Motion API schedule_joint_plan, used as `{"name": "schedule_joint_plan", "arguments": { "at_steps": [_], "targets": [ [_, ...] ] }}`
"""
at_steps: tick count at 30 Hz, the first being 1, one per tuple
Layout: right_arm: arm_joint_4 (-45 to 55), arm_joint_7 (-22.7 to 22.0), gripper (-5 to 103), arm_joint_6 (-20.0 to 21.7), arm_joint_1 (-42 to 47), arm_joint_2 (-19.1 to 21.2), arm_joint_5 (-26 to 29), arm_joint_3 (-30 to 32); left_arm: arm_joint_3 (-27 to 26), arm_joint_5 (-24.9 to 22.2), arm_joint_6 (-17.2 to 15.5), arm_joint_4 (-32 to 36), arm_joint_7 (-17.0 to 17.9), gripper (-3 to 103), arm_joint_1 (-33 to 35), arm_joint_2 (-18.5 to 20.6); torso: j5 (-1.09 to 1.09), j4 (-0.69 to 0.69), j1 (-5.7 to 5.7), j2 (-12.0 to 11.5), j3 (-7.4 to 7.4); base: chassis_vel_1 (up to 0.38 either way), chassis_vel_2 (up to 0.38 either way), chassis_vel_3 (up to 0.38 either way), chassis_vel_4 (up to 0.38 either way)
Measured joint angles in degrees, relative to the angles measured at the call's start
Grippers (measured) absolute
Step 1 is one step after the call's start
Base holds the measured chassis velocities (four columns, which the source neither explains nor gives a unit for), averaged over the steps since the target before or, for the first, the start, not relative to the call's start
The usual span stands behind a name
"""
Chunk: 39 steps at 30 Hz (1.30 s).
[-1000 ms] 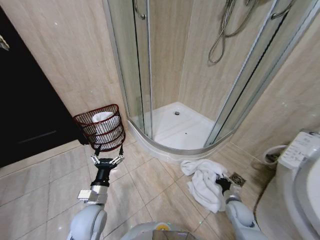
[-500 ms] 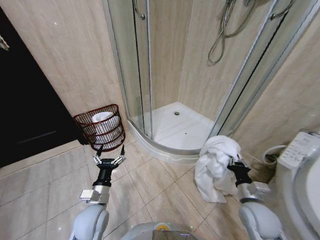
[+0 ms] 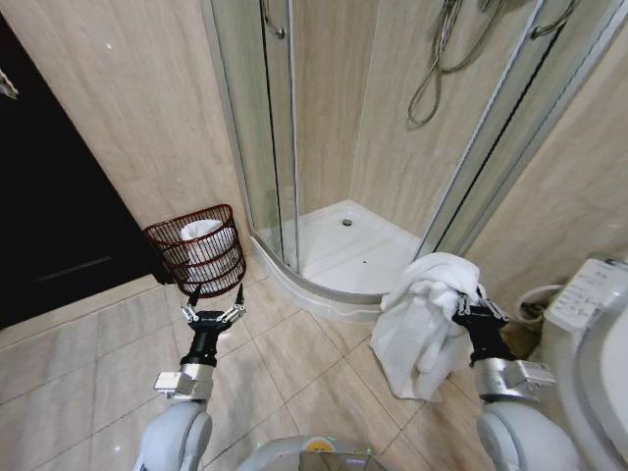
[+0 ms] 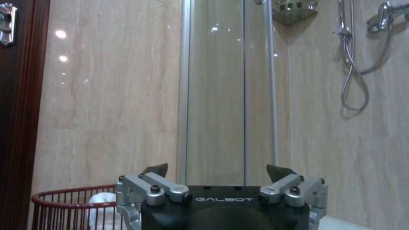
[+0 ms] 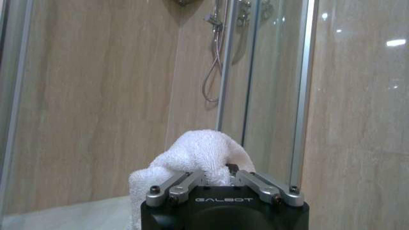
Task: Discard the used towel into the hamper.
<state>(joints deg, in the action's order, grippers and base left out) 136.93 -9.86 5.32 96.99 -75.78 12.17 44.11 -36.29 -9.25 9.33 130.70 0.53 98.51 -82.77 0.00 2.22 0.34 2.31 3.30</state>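
Landmark: the shower stall (image 3: pixel 343 245), its curved white tray set into the corner of the tiled floor (image 3: pixel 88 363).
Towel: a white towel (image 3: pixel 422 319) hangs in front of the stall, on its toilet side, clear of the floor, most of the cloth draping below the grip so that it can be carried without dragging.
Right gripper: the right gripper (image 3: pixel 478 312) is clamped on the towel's upper bunch; in the right wrist view the cloth (image 5: pixel 198 153) bulges up between the closed-in fingers (a pinch on a fold, not the whole bundle).
Hamper: the hamper (image 3: pixel 199 250) stands against the wall on the stall's door side, by the dark doorway (image 3: pixel 49 216), well apart from the towel; something white already lies inside.
Left gripper: the left gripper (image 3: pixel 210 315) hovers above the floor just in front of the hamper, fingers spread wide and empty, apparently parked.
Stage: towel lifted, not yet over the hamper.
Toilet: the toilet (image 3: pixel 589 324) sits beyond the right arm, away from the stall.
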Motion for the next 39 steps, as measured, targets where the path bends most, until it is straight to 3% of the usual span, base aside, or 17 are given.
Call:
{"name": "schedule_joint_plan", "arguments": {
  "at_steps": [12, 39],
  "targets": [
    [-0.13, -0.10, 10, 2.74, -0.57, 0.04, -1.96, -0.46, 1.02, 0.45, 0.80, -0.37, 1.30, 100, -0.95, 0.57, 0.00, 0.00, 0.00, 0.00, 0.00, 0.000, 0.000, 0.000, 0.000],
    [-1.32, 1.59, 10, 3.18, -1.74, -0.12, -5.37, -2.34, 2.33, 1.26, 0.23, -0.77, 1.26, 100, -1.18, 0.38, -0.01, 0.01, 0.00, 0.00, 0.00, 0.033, 0.027, -0.023, -0.028]
  ]
}}
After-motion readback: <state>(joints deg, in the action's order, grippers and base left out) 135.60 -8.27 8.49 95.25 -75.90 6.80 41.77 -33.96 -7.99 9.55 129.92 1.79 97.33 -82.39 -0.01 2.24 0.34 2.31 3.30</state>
